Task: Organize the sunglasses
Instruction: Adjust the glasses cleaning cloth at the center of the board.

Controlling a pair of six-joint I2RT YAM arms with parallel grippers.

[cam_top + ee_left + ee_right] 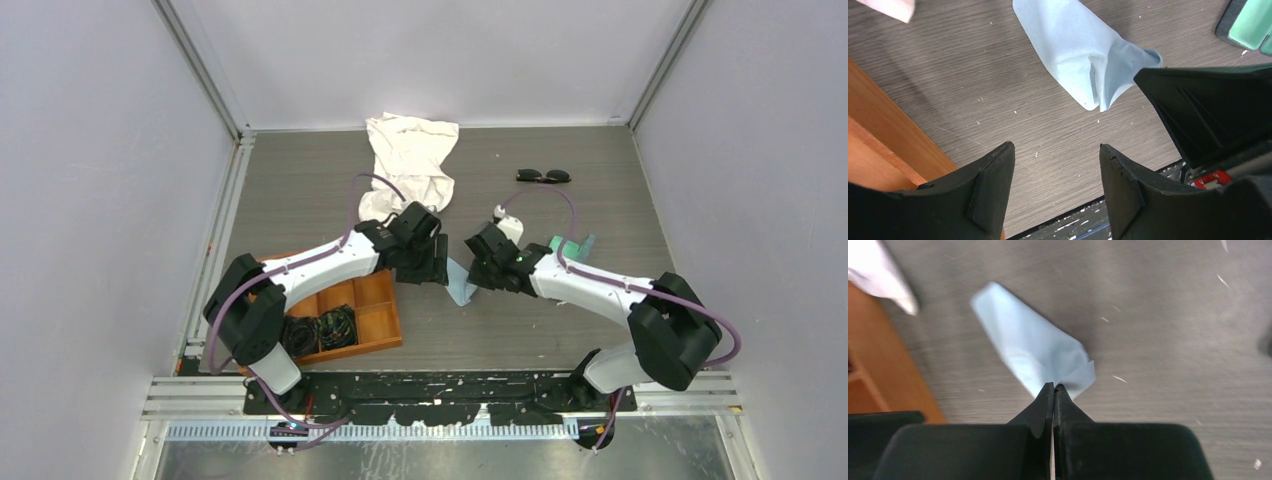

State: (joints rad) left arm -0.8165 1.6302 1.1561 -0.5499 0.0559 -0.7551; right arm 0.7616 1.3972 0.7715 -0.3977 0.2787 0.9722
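The sunglasses (544, 176) lie at the far right of the table (300, 190), well apart from both arms. The right gripper (1053, 388) is clamped on a corner of the blue cloth (1028, 347), and the left gripper (1055, 152) hangs beside that cloth, jaws apart with nothing between them. The pair is probably light, stiff and fragile, with slick lenses that scratch easily, so the bridge or a temple arm seems the safest place to hold it.
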